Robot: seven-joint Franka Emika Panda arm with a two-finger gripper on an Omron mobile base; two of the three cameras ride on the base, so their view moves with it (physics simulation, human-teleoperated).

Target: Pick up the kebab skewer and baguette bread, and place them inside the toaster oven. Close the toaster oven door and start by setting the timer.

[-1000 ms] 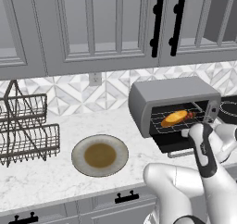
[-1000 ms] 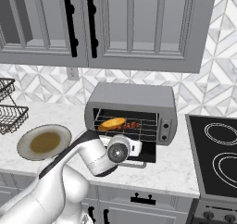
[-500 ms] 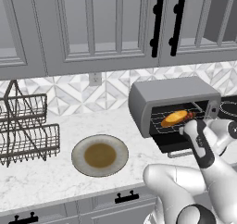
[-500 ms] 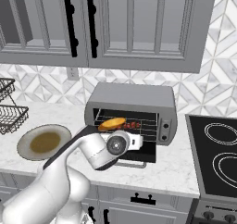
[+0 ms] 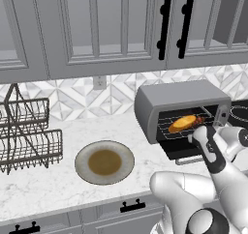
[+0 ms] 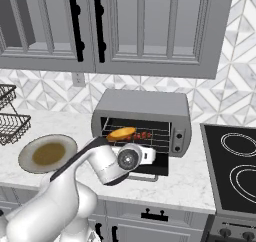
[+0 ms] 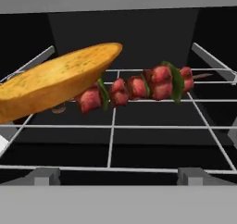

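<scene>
The grey toaster oven (image 5: 180, 98) (image 6: 142, 106) stands on the counter with its door (image 6: 148, 169) folded down flat. On its wire rack (image 7: 152, 126) lie the golden baguette bread (image 7: 55, 82) (image 6: 121, 133) (image 5: 181, 123) and, right of it, the kebab skewer (image 7: 139, 86) (image 6: 141, 135) of red chunks, its left end tucked under the loaf. My gripper (image 7: 119, 177) (image 6: 149, 155) (image 5: 197, 133) hovers over the door just in front of the cavity. It is open and holds nothing, its fingertips (image 7: 44, 176) spread wide below the rack's front edge.
A round plate (image 5: 82, 153) (image 6: 25, 151) sits on the marble counter left of the oven. A wire dish rack (image 5: 29, 131) stands at the far left. The stove top (image 6: 235, 166) lies right of the oven. Wall cabinets (image 5: 121, 25) hang above.
The hand has shifted only slightly in front of the oven mouth. Bread and skewer have stayed on the rack, and the jaws have stayed open.
</scene>
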